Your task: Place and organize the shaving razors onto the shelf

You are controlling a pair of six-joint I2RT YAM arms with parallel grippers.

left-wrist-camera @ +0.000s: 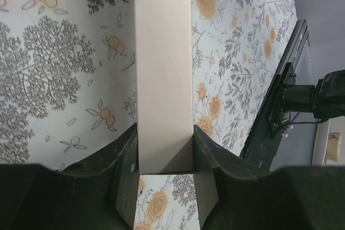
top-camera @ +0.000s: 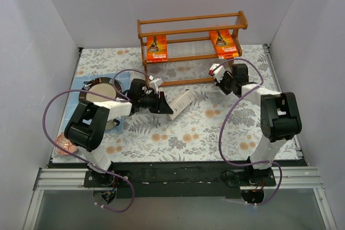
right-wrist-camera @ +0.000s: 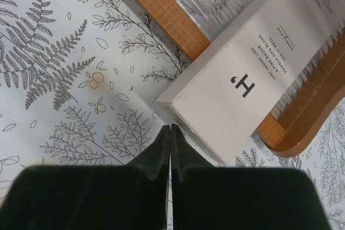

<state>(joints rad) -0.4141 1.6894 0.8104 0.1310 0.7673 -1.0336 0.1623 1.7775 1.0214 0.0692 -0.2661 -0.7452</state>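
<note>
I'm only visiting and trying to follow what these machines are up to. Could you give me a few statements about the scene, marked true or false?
1. Two orange packs sit on the shelf. True.
2. The left tool is empty. False: it is shut on a plain white box.
3. The right tool is shut with nothing in it. True.
4. The lettered white box lies on the table, far from the shelf. False: it rests on the shelf's wooden rails, one corner poking out past them.
</note>
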